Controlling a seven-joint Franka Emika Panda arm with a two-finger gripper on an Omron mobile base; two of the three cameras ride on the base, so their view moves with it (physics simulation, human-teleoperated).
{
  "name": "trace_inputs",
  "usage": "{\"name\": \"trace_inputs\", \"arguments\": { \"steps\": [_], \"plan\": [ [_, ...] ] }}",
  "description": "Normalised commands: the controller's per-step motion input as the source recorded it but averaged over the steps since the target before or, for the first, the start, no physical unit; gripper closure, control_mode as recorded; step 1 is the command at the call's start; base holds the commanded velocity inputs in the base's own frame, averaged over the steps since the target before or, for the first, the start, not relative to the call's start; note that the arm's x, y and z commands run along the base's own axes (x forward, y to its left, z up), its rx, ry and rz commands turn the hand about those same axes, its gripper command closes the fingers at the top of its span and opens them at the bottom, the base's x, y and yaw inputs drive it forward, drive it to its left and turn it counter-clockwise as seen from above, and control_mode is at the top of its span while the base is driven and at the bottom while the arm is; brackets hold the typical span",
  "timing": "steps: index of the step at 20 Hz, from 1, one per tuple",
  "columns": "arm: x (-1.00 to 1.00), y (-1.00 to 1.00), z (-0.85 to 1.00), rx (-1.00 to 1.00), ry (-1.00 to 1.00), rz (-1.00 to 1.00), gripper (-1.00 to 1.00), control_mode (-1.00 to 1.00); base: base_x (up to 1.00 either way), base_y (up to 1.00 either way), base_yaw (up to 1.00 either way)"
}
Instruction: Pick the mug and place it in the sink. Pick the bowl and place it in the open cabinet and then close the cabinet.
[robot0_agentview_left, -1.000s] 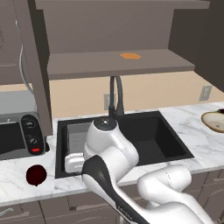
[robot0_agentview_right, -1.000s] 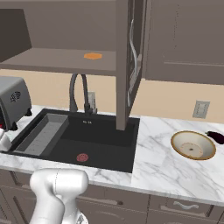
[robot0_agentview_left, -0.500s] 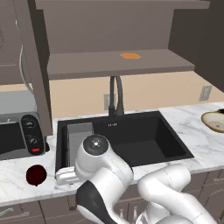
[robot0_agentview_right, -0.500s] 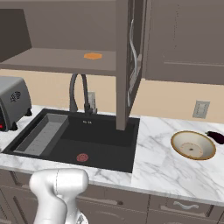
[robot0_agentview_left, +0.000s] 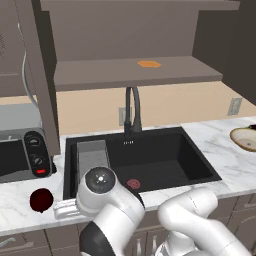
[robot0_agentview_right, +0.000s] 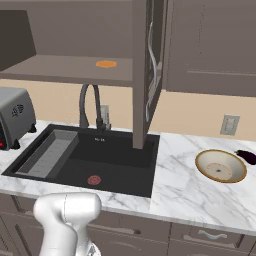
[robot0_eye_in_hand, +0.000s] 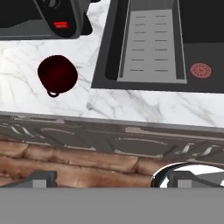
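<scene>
The dark red mug (robot0_agentview_left: 41, 200) stands on the marble counter left of the black sink (robot0_agentview_left: 70, 150), in front of the toaster oven. In the hand view the mug (robot0_eye_in_hand: 57, 74) lies at the upper left with its small handle turned toward me. My gripper (robot0_eye_in_hand: 116, 178) hangs open over the counter's front edge, well short of the mug, with nothing between its fingers. The tan bowl (robot0_agentview_right: 221, 166) sits on the counter right of the sink (robot0_agentview_right: 150, 165). Above, the brown cabinet (robot0_agentview_right: 60, 67) stands open, its door (robot0_agentview_right: 147, 70) swung out.
A toaster oven (robot0_agentview_left: 20, 150) stands behind the mug. The sink holds a grey ribbed tray (robot0_eye_in_hand: 151, 43) and a red drain (robot0_eye_in_hand: 201, 70), with a dark faucet (robot0_agentview_left: 132, 107) behind. An orange patch (robot0_agentview_left: 148, 63) lies on the cabinet shelf. A dark eggplant (robot0_agentview_right: 247, 156) rests by the bowl.
My arm has swung lower and to the left, toward the counter's front edge near the mug. The mug, the bowl and the cabinet door have not moved.
</scene>
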Motion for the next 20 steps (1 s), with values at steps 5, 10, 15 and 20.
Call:
{"name": "trace_inputs", "arguments": {
  "steps": [5, 10, 15, 20],
  "plan": [
    [0.0, 0.32, -0.02, 0.0, 0.0, 0.0, -1.0, -1.0, 0.0, 0.0, 0.0],
    [0.0, 0.36, -0.04, 0.0, -0.01, 0.0, -1.0, -1.0, 0.0, 0.0, 0.0],
    [0.0, 0.35, -0.18, 0.0, -0.01, -0.02, -1.0, -1.0, 0.0, 0.0, 0.0],
    [0.19, 0.2, -0.12, 0.0, 0.0, 0.0, -1.0, -1.0, 0.0, 0.0, 0.0]
  ]
}}
